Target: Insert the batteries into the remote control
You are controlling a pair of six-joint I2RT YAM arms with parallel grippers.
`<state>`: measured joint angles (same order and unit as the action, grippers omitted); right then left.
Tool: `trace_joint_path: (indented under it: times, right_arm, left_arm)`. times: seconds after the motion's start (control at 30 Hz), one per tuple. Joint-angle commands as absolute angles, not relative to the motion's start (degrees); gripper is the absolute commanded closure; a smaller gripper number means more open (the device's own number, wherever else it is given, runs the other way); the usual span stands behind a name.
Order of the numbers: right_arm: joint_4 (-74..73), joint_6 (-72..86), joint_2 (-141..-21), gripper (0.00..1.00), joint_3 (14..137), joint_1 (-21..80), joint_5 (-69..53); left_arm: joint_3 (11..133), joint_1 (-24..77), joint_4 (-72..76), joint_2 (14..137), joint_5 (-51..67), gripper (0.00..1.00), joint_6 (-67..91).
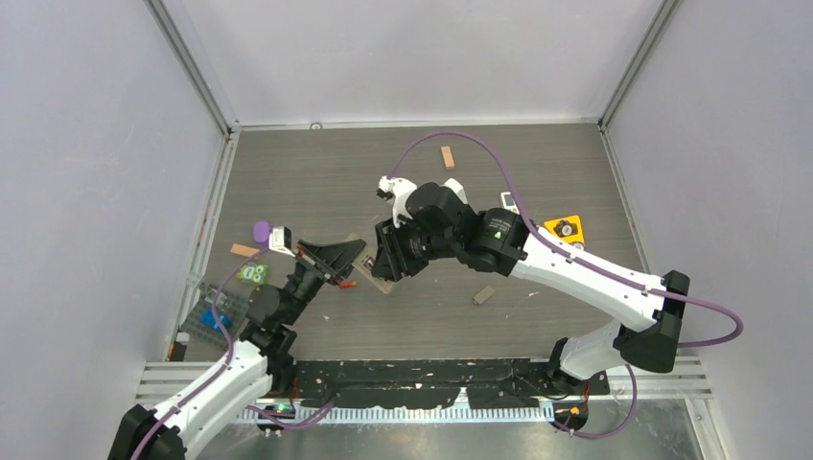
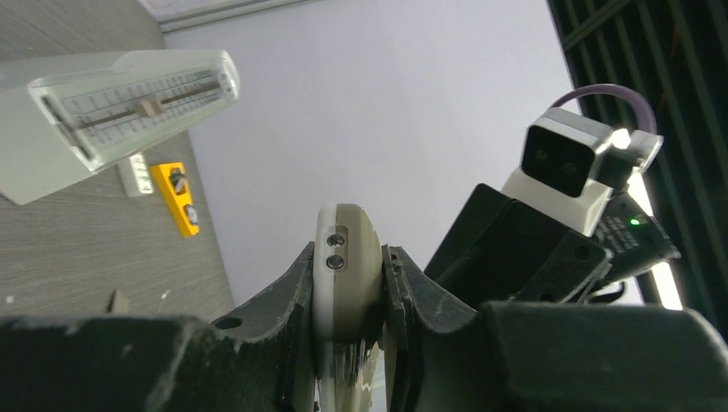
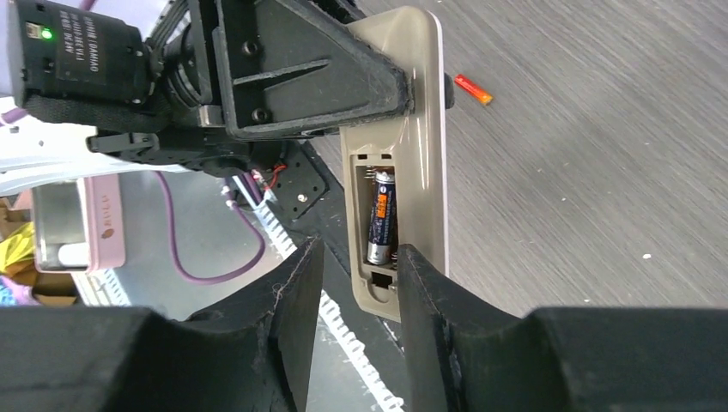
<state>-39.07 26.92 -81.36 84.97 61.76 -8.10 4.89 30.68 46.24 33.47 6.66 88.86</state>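
Remote control (image 3: pixel 425 129): being squeezed tight by the left gripper (image 2: pixel 348 266).
Battery (image 3: pixel 382 216): lying inside the remote's slot.
Right gripper (image 3: pixel 354 257): hanging open by that slot.
Spare battery (image 3: pixel 473 88): lying on the table beside the remote.
Tip: holding the remote steady, pressing batteries flat.

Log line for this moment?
left gripper: holds remote control | right gripper: open at compartment | battery: one seated | spare battery: on table

In the left wrist view, the remote control (image 2: pixel 346 232) is hidden lower down by the left pincer (image 2: pixel 348 275) clamped on it, and is cut off at the bottom edge. The metronome (image 2: pixel 112 103) runs off the left edge. In the right wrist view, that pincer covers the remote control's far end and the right pincer (image 3: pixel 359 257) overlaps its near end. The battery (image 3: pixel 382 215) label is too small to read.
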Motion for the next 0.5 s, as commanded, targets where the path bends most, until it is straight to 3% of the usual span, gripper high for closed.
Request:
trace_joint_path:
  times: [0.0, 0.23, 0.47]
  right_arm:
    - [-38.8, 24.4, -81.1, 0.57, 86.0, 62.8, -2.3]
    - [-39.6, 29.4, -78.0, 0.45, 76.6, 62.0, 9.7]
    - [-37.8, 37.0, -75.7, 0.43, 63.4, 59.8, 16.4]
  left_arm:
    - [6.7, 30.8, 42.5, 31.6, 7.0, 1.0, 83.6]
    - [26.8, 31.1, -6.6, 33.2, 1.8, 1.0, 57.5]
    - [43.7, 37.3, -24.0, 56.0, -5.7, 1.0, 49.1]
